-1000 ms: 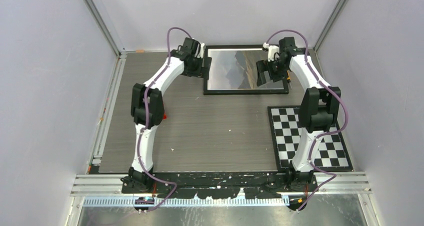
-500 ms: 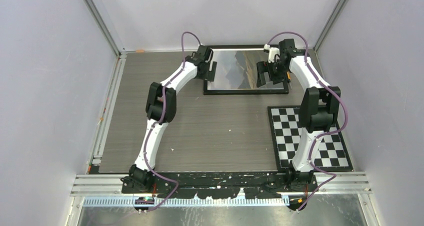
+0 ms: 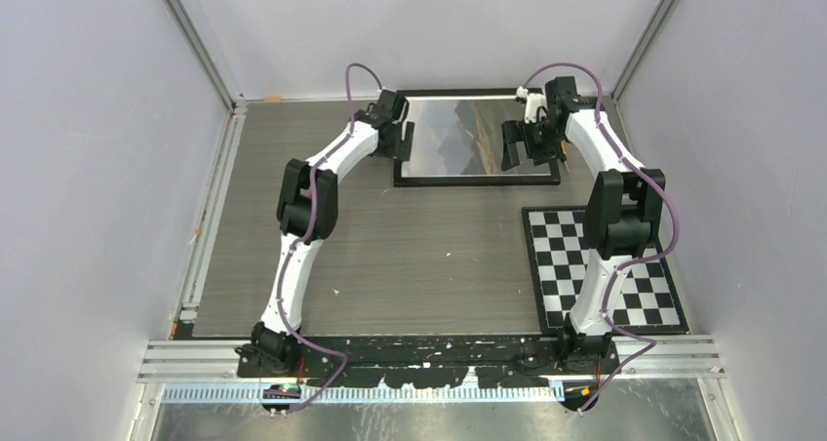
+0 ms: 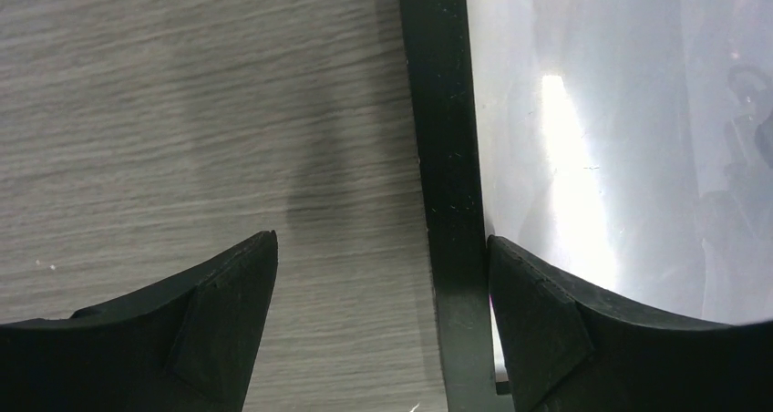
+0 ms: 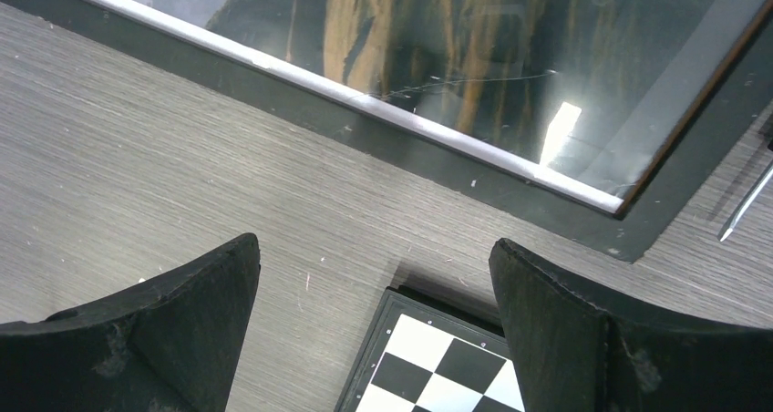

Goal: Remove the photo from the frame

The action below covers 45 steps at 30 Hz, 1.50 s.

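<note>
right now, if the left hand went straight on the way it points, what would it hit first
Most likely the frame: the left hand is open astride its black left rim, one finger over the table, the other over the glazed photo. Its height above them is unclear.

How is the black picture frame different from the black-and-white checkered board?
The black picture frame shows a mountain photo under shiny glass; the black-and-white checkered board shows only squares. The frame lies at the far edge of the grey wood-grain table; the board lies near, on the right. Both are flat rectangles lying on it.
</note>
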### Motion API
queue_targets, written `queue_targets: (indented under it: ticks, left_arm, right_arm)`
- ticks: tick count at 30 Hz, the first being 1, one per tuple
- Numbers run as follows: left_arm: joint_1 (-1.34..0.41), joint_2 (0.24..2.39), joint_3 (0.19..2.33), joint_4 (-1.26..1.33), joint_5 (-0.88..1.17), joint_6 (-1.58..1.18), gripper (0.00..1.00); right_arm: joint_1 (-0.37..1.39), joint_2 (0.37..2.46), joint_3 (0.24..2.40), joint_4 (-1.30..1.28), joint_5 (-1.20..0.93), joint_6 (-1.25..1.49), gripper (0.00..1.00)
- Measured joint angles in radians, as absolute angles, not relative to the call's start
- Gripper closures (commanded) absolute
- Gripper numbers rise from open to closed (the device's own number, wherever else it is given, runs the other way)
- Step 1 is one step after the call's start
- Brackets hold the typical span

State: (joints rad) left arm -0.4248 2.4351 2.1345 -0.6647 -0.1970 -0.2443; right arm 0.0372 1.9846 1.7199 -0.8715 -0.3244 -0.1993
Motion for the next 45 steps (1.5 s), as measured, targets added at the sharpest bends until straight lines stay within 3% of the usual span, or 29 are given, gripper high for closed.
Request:
queue_targets:
  ticks: [21,36,45]
  left_arm:
    - [-0.2,2.173,1.713,-0.633,-0.094,-0.207,0.12]
    - [-0.157,2.154,1.692,-0.67,-0.013,-0.183,0.03]
    - [-0.146,2.157,1.718,-0.747,0.031,-0.174,0.0]
  right_arm:
    - [0.037,2.074,1.799,-0.847,-0.321,-0.057,0.0]
    - [0.044,2.296,1.906,-0.793,-0.355,0.038,0.04]
    - [0.075,2.228,1.778,-0.783,-0.454,0.02,0.08]
